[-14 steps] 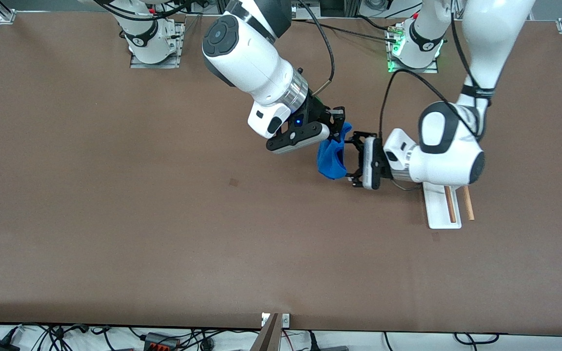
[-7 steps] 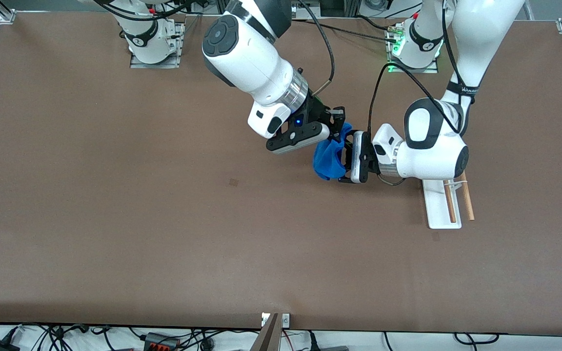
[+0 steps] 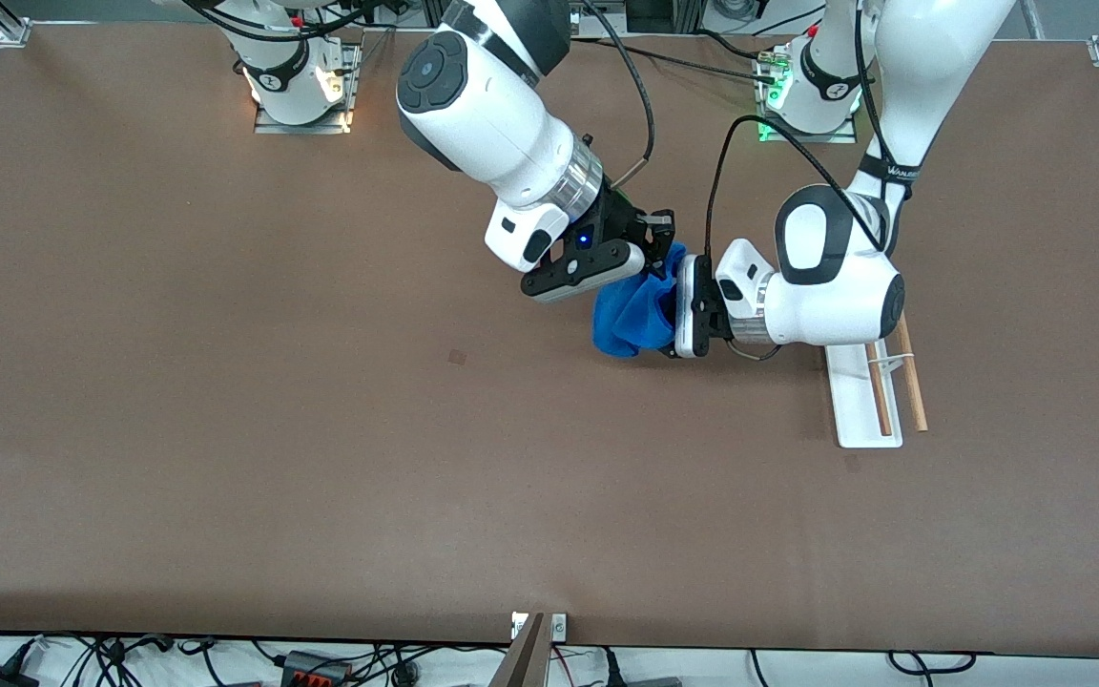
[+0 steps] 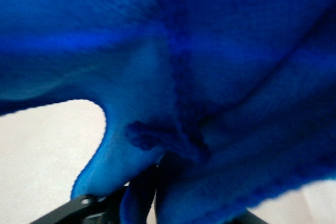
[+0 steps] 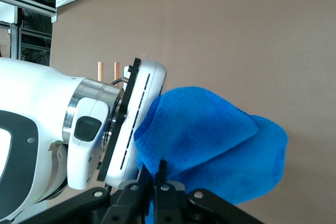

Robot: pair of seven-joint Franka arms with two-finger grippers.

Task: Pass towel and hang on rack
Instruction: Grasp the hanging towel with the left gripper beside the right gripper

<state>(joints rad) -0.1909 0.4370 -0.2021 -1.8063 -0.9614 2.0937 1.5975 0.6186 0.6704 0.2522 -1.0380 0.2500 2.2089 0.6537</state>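
My right gripper (image 3: pixel 659 250) is shut on a top fold of the blue towel (image 3: pixel 626 320) and holds it hanging over the middle of the table. Its closed fingers pinch the cloth in the right wrist view (image 5: pixel 157 176). My left gripper (image 3: pixel 673 307) is slanted down and pushed into the towel from the rack's side, jaws open with cloth between them. The towel fills the left wrist view (image 4: pixel 210 51), where one dark finger (image 4: pixel 86 205) shows at the edge. The rack (image 3: pixel 860 405), a white base with two wooden rods (image 3: pixel 912 377), stands under the left arm's wrist.
The brown table (image 3: pixel 321 429) is bare wood-coloured board. The left arm's white hand (image 5: pixel 139 114) sits right against the towel (image 5: pixel 210 135). The rod ends (image 5: pixel 107 69) show past it. Both arm bases stand along the table's edge farthest from the front camera.
My left gripper has moved from beside the rack toward the right arm's end, into the hanging towel, which now bulges away from it. The right gripper has held still.
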